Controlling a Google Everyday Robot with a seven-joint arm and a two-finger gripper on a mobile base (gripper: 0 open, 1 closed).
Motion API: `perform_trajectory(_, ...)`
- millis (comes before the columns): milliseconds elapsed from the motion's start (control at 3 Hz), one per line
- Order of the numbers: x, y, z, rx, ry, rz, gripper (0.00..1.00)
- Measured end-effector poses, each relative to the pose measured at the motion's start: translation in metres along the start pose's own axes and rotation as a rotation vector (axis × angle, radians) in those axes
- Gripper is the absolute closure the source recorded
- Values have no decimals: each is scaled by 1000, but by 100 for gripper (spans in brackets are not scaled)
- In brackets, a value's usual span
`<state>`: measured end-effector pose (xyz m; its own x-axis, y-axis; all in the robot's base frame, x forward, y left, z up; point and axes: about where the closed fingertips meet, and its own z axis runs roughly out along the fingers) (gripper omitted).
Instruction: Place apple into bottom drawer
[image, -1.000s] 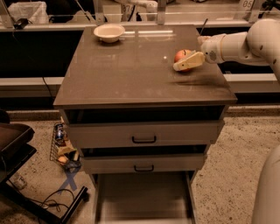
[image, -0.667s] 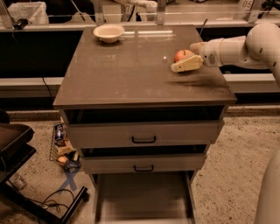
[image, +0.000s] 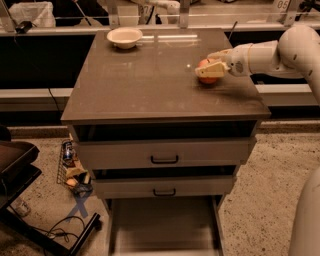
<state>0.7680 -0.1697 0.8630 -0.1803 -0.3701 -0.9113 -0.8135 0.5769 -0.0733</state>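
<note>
The red-orange apple (image: 204, 64) is on the right side of the grey cabinet's brown top (image: 150, 80). My gripper (image: 212, 64) reaches in from the right on a white arm, with one finger above the apple and one in front of it, closing around it. The apple sits at or just above the surface. The bottom drawer (image: 165, 227) is pulled out at the foot of the cabinet, below the two handled drawers, showing its pale floor and nothing inside.
A white bowl (image: 124, 37) stands at the back left of the cabinet top. The two upper drawers (image: 164, 159) are nearly closed. A dark cart (image: 20, 170), cables and small clutter (image: 74, 172) lie on the floor at the left.
The gripper and the apple have shifted slightly left and forward on the cabinet top. Nothing else has moved.
</note>
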Motion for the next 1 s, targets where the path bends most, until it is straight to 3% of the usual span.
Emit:
perform_trajectory(333, 0, 2, 3, -5, 0, 1, 88)
perform_trajectory(667, 0, 3, 7, -11, 1, 1, 88)
perform_trajectory(1000, 1, 5, 10, -16, 1, 1, 63)
